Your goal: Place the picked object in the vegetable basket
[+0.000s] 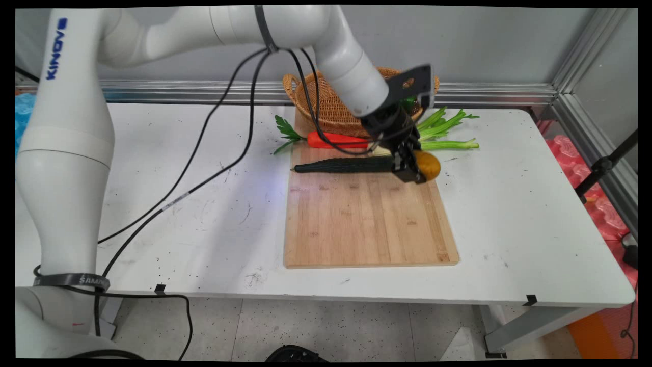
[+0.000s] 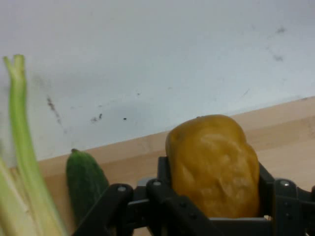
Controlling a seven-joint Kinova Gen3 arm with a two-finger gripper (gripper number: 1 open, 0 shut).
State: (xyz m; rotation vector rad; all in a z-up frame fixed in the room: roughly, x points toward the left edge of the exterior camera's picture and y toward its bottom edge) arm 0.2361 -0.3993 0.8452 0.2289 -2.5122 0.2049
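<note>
gripping one potato (image 2: pixel 214 164), the tool (image 1: pixel 413 168) hangs over one board (image 1: pixel 367 219) beside one cucumber (image 1: pixel 344 165).

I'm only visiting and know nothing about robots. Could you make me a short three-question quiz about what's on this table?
1. True or false: the gripper is shut on a potato.
2. What lies on the cutting board nearest the potato? A) cucumber B) banana C) egg
3. Fill in: behind the board stands a wicker ____.

Key: 1 true; 2 A; 3 basket.
</note>
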